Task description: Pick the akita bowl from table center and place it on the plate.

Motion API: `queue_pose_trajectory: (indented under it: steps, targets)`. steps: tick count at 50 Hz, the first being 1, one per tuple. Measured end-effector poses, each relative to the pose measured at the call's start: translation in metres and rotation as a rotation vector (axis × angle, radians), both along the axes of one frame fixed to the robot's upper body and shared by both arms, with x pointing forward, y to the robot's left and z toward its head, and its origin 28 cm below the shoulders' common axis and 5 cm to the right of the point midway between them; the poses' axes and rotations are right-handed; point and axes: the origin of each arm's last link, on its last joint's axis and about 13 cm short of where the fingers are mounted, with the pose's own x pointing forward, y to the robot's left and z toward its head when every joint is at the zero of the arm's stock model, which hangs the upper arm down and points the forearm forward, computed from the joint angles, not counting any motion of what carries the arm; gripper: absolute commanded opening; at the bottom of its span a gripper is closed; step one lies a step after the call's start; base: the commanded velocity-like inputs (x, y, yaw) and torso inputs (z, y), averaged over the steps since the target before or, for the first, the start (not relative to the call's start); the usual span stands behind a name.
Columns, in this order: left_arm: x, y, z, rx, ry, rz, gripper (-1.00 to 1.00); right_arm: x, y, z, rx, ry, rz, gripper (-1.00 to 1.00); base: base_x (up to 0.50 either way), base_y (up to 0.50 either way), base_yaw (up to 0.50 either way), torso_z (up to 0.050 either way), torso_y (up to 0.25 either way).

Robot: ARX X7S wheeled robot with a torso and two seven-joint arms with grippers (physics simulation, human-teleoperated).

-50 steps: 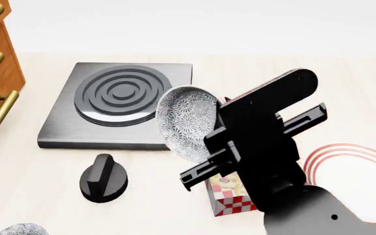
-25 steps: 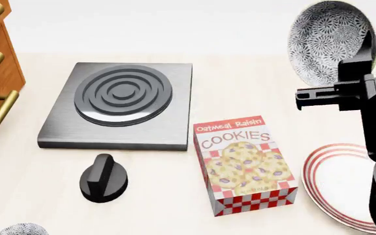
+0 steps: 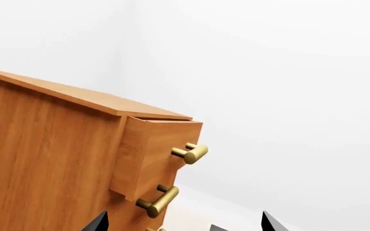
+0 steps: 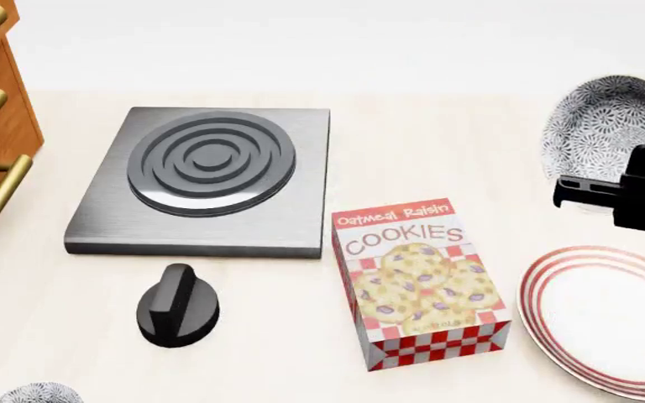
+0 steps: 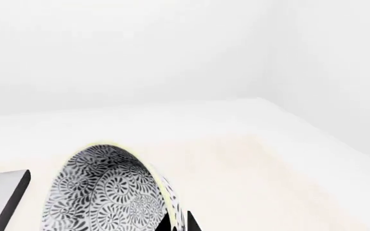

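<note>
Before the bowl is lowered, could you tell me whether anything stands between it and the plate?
Nothing visible does. The right gripper holds the akita bowl in the air, beyond the plate in the head view. The table between them looks bare. The cookie box stands to the plate's left, off that path.

The right hand [image 4: 625, 197] is raised at the head view's right edge, clamping the akita bowl [image 4: 605, 134]
</note>
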Motion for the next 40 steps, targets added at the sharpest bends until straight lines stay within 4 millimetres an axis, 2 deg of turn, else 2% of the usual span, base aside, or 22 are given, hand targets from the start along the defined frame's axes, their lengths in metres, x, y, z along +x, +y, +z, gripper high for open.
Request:
queue_pose_trajectory:
  steps: [20,34,40]
  targets:
    - [0.001,0.0,0.0,-0.002,-0.001,0.001,1.0,0.004,-0.001,-0.019,0.144,0.09,-0.014,-1.0,0.0,0.0,0.0,0.0,0.0]
    - [-0.001,0.0,0.001,0.02,-0.046,0.0,1.0,0.022,-0.033,-0.012,0.658,0.348,-0.131,-1.0,0.0,0.0,0.0,0.0,0.0]
    - [-0.001,0.0,0.0,0.035,-0.059,0.006,1.0,0.029,-0.039,-0.014,0.816,0.43,-0.146,-1.0,0.0,0.0,0.0,0.0,0.002]
